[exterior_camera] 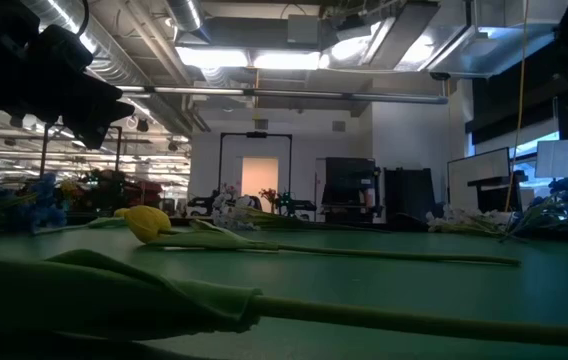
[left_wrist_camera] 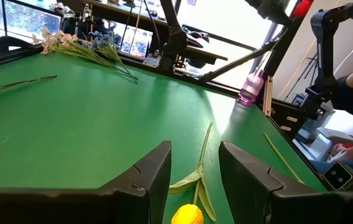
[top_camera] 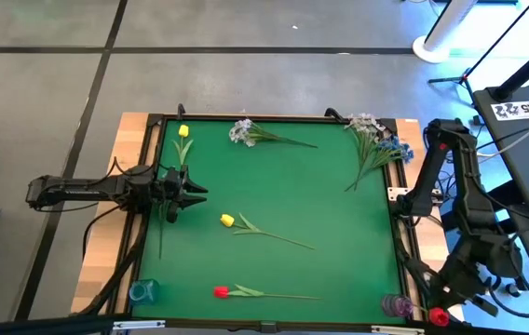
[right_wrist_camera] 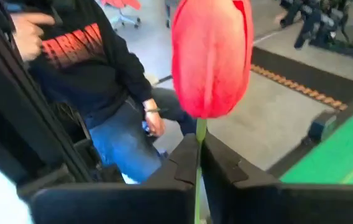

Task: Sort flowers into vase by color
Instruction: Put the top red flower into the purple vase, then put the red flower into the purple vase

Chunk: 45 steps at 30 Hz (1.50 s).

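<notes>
The left arm reaches level across the surface's (top_camera: 339, 233) left edge, its left claw (top_camera: 193, 189) released with fingers (left_wrist_camera: 155, 177) spread, empty, pointing toward a yellow tulip (top_camera: 227, 221) lying mid-surface. The right arm is folded beyond the right edge, near the front right corner; its right claw (right_wrist_camera: 198, 163) is clenched on a red tulip's (right_wrist_camera: 212, 56) stem, bloom upright. Another red tulip (top_camera: 221, 292) lies along the front edge, a second yellow tulip (top_camera: 183, 132) near the back left corner, white sprays (top_camera: 242, 131) and blue sprays (top_camera: 387, 147) along the back edge.
</notes>
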Each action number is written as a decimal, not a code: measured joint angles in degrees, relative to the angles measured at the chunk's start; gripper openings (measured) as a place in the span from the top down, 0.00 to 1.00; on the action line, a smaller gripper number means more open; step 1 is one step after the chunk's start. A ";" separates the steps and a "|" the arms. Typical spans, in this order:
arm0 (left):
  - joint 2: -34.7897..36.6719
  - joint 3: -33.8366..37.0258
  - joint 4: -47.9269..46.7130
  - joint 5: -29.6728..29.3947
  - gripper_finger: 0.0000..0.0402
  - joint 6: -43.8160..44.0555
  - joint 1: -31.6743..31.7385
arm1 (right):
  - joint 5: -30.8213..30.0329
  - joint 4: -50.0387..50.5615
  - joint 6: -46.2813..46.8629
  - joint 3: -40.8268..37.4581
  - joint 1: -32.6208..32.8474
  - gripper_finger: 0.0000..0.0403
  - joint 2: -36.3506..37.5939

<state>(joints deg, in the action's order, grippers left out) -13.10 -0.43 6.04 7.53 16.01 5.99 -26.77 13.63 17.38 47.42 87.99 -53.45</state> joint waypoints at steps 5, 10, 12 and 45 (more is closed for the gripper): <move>0.00 0.00 -0.01 0.00 0.67 0.00 0.00 | -0.63 5.10 4.95 -0.03 0.17 0.78 0.00; 0.00 0.00 -0.02 0.01 0.67 0.00 0.01 | 3.56 11.06 9.04 0.78 0.12 0.60 0.36; 0.00 0.00 0.00 0.00 0.67 0.00 0.01 | 5.52 13.49 10.40 1.97 0.12 0.54 0.78; 0.00 0.00 0.00 0.02 0.67 0.00 0.00 | 9.99 23.08 3.91 20.94 -69.99 0.42 -20.66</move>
<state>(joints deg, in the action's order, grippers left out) -13.10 -0.43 6.04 7.55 16.01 5.98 -16.78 36.70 21.30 68.36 18.00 -74.12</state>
